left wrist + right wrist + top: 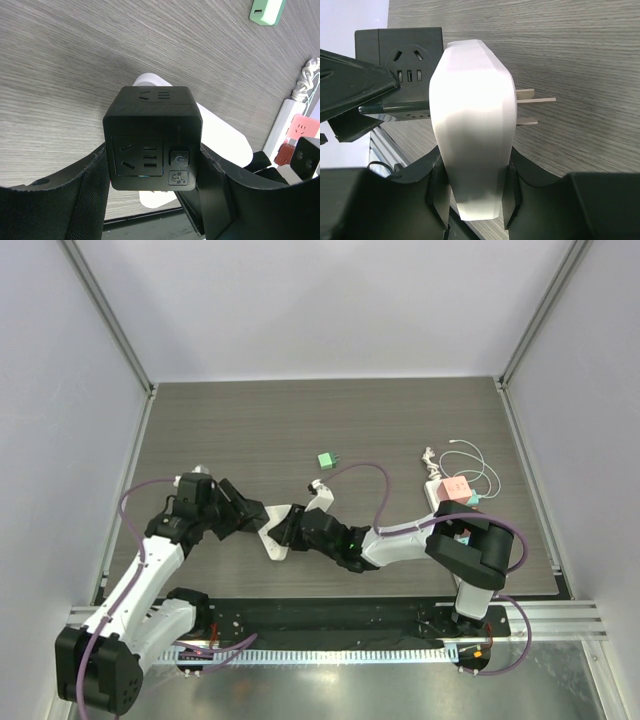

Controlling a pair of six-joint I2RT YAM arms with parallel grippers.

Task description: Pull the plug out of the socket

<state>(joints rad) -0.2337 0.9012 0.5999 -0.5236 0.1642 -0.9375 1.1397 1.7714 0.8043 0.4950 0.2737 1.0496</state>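
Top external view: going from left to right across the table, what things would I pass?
The left gripper holding the black socket cube → white plug → small green adapter → pink cube.

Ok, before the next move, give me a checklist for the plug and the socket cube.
1. Right gripper clamped on the white plug: ok.
2. Left gripper clamped on the black socket cube: ok.
3. Plug prongs out of the cube: ok, they show bare.
4. Gap between plug body and cube: cannot tell, they overlap in both wrist views.
5. Green adapter away from both grippers: ok.
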